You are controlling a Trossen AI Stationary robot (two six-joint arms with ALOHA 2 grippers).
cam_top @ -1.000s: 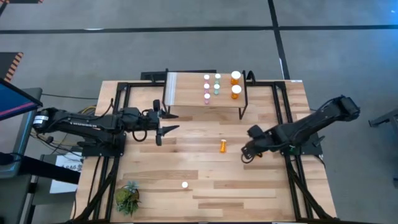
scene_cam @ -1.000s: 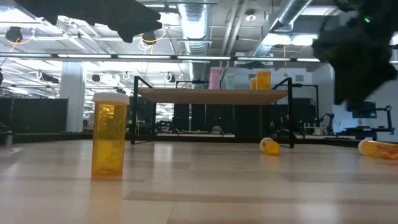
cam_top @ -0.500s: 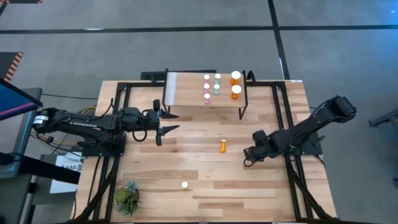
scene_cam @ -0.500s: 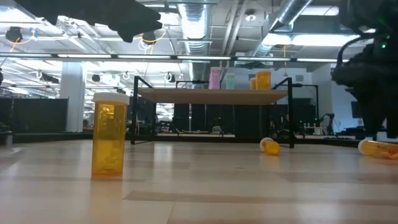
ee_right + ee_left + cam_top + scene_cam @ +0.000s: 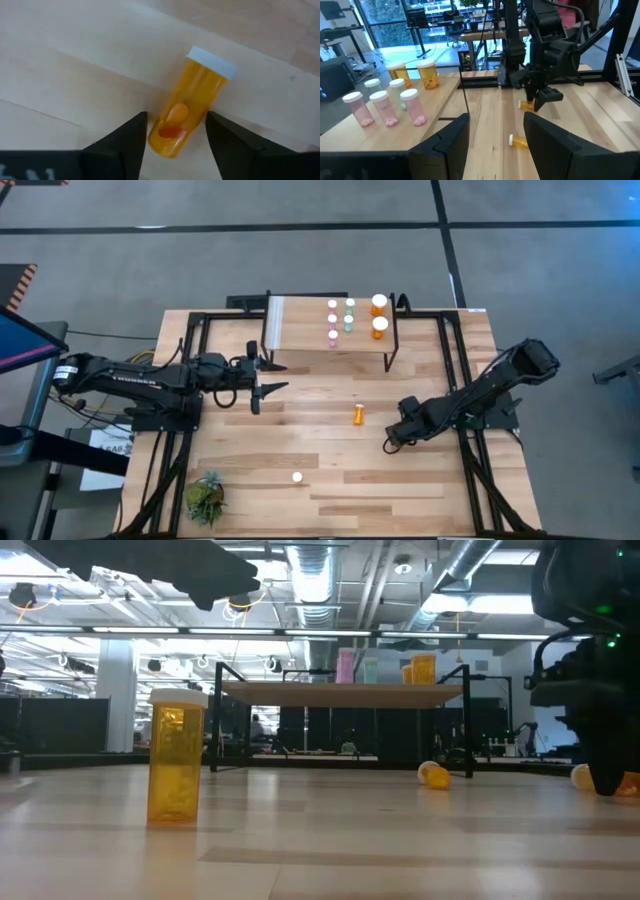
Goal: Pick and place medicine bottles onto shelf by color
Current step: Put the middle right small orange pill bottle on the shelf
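The shelf (image 5: 310,326) stands at the far middle and carries pink, teal and two larger orange medicine bottles (image 5: 379,327) upright on its right half. One orange bottle (image 5: 358,415) lies on its side mid-table. Another stands upright nearer the front, showing its white cap (image 5: 297,477). A third orange bottle (image 5: 187,110) lies on its side under my right gripper (image 5: 176,131), which is open, low over the table (image 5: 392,442), with one finger on each side of the bottle's base end. My left gripper (image 5: 262,387) waits open and empty in front of the shelf's left end. My right gripper comes from above, its fingers (image 5: 131,132) across the lying bottle, close beside its base end (image 5: 167,142). I cannot tell whether they touch it. The bottle lies flat on the table with its white cap (image 5: 212,60) pointing away.
A small green plant (image 5: 205,498) stands at the near left corner. Black frame rails (image 5: 455,370) run along the table's sides and far edge. Bare wood lies between the shelf and the near edge.
My right gripper has gone down to the tabletop and a little toward the near left, and now stands over the lying orange bottle. The bottles and the left arm have kept still.
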